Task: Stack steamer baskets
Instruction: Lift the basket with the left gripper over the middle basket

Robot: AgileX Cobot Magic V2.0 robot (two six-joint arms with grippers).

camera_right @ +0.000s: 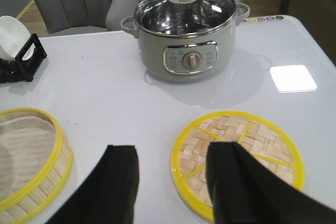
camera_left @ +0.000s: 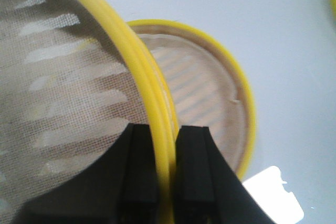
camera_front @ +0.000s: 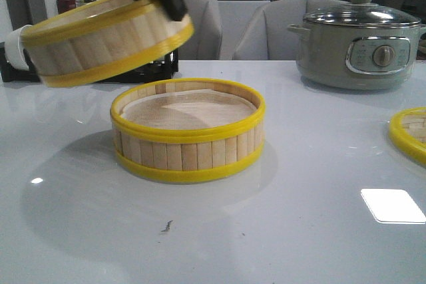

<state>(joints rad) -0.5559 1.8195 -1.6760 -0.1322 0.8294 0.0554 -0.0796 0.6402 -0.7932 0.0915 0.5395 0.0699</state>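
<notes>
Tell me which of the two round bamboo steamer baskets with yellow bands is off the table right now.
The tilted bamboo steamer basket at front-view upper left, its rim pinched by the left gripper. The other basket sits flat on the white table.

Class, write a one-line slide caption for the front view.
Left gripper holds one basket tilted above the other basket on the table.

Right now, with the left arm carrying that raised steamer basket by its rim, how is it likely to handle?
The raised steamer basket probably is light: the left end effector carries it by one rim pinch. It hangs tilted, so it may swing or slip. The slat wall looks stiff; the mesh liner looks floppy.
</notes>
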